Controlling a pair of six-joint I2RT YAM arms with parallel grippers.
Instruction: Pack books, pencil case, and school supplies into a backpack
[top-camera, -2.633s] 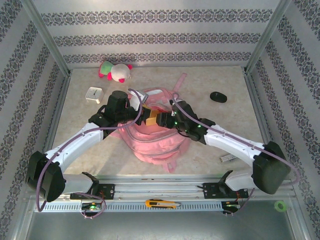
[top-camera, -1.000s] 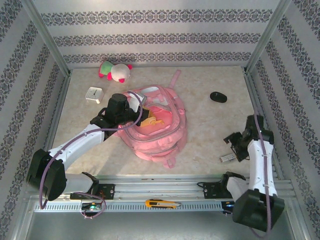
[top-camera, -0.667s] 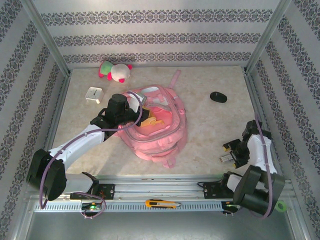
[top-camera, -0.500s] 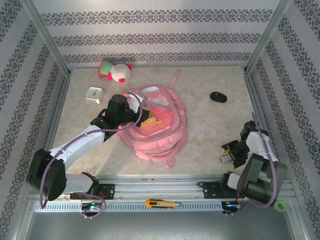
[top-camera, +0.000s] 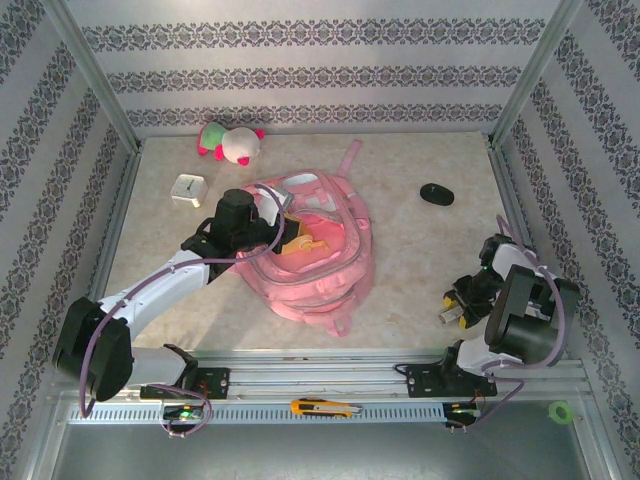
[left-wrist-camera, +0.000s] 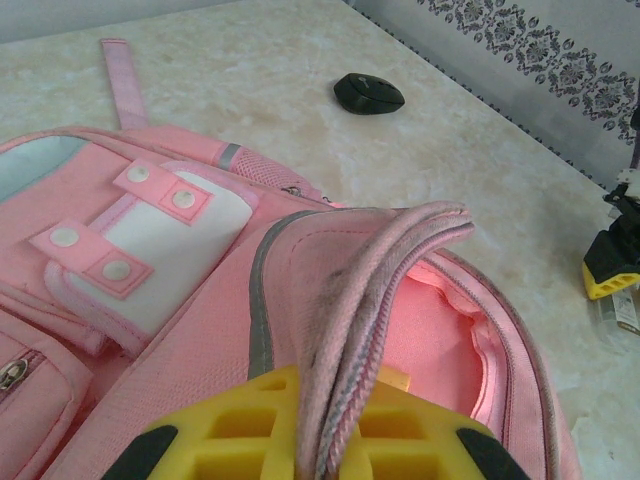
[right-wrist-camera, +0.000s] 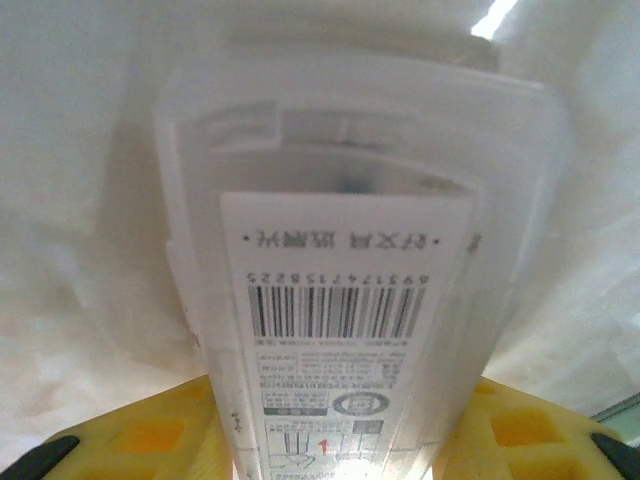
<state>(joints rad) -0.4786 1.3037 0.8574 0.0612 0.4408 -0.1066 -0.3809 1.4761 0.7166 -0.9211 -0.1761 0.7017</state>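
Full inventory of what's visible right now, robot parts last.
backpack: 1, pink, centre, top open
clear box: 1, pale, barcode label, near right
plush toy: 1, pink-white, far left
clock cube: 1, white, left of backpack
oval lump: 1, black, far right
utility knife: 1, yellow-black, on front rail
tape roll: 1, green, near right corner
left pincer: 1, yellow fingers, shut on backpack rim
right pincer: 1, yellow fingers, astride clear box
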